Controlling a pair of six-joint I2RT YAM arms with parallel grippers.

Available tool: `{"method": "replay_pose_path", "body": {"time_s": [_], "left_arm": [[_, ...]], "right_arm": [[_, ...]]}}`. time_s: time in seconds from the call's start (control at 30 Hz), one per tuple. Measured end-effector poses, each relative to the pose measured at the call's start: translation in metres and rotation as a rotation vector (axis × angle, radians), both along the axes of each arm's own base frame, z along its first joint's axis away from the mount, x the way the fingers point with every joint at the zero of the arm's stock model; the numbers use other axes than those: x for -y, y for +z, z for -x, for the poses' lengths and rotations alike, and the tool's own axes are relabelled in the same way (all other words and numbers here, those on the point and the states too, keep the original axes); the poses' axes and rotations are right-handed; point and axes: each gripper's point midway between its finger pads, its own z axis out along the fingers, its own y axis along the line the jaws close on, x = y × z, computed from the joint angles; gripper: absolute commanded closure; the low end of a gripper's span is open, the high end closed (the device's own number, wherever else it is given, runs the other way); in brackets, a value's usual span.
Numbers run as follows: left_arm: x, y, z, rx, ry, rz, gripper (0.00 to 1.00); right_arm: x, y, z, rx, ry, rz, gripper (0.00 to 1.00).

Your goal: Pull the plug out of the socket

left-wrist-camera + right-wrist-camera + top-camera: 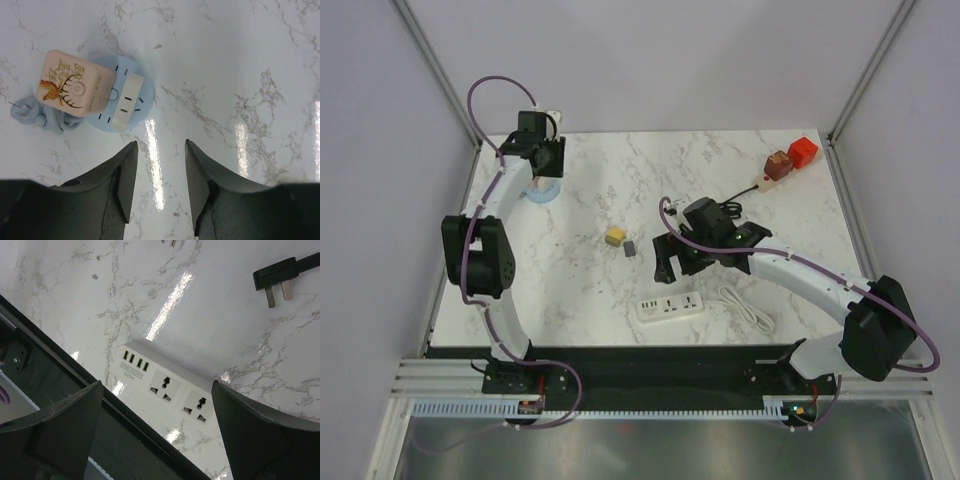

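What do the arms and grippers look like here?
The left arm and right arm have white links, bulky black joint housings and purple cables looping alongside. The left gripper and right gripper have plain matte-black fingers, no markings visible.

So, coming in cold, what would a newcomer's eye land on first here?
The pink deer-print plug-in stands out first: it sits on the round blue socket beside a white plug, just ahead of the partly open left end effector. In the right wrist view, a white power strip lies with both outlets empty, and a loose black plug lies beyond it.
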Motion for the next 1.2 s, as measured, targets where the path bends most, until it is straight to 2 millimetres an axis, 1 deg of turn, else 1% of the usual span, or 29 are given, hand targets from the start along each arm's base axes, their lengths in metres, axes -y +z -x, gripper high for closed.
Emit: {"method": "replay_pose_path", "body": {"time_s": [0.07,0.17,0.37,0.53,0.67,0.93,1.07,1.2], "left_arm": [[-0.005,-0.012,-0.002,-0.021,-0.014,-0.047,0.47],[-0.011,-0.021,-0.005,-0.034,-0.024,-0.096,0.44],[-0.016,-0.024,-0.018,-0.027,-0.068,-0.159,0.42],[-0.017,-0.022,-0.026,-0.013,-0.090,-0.182,0.48],[-0.021,-0.027,-0.030,-0.015,-0.087,-0.180,0.48],[-0.030,-0.054,-0.033,-0.068,-0.074,-0.182,0.46],[-0.031,-0.064,-0.034,-0.085,-0.073,-0.182,0.48],[-0.032,-0.069,-0.034,-0.094,-0.070,-0.185,0.51]], "right_arm": [[-0.001,0.001,0.000,0.002,0.009,-0.006,0.02],[-0.002,0.000,0.001,0.001,0.017,-0.011,0.02],[-0.001,-0.001,0.003,0.000,0.023,-0.009,0.02],[0.000,0.000,0.004,0.001,0.023,-0.008,0.02],[0.002,0.001,0.005,0.002,0.021,-0.007,0.02],[0.003,-0.001,0.007,-0.006,0.018,-0.002,0.02],[0.003,-0.001,0.007,-0.006,0.018,-0.002,0.02],[0.003,-0.001,0.007,-0.008,0.019,-0.001,0.02]]}}
